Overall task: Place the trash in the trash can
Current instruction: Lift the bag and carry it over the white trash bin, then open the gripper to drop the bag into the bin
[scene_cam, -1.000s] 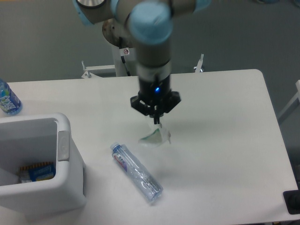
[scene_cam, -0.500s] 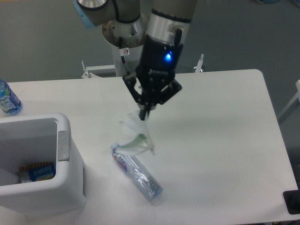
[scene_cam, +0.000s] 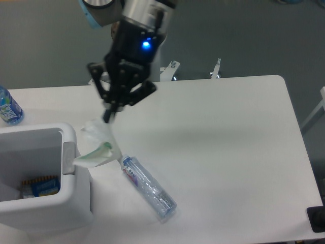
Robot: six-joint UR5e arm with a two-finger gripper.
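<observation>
We have the gripper (scene_cam: pixel 107 116) pinched shut on the plastic scrap (scene_cam: pixel 97 144), which hangs at the trash can (scene_cam: pixel 69 157)'s right rim; next we carry it over the opening and let go. The bottle (scene_cam: pixel 148 187) lies near the tabletop's front edge, its label seemingly unreadable.

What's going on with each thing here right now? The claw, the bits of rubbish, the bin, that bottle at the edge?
Gripper: shut on the scrap, in the air beside the bin.
Scrap: dangling from the gripper, its lower end over the bin's rim.
Clear bottle: lying on its side on the table, untouched.
Bin: open-topped, with a blue-orange packet inside.
Blue bottle: at the table's left edge, partly out of frame.
</observation>
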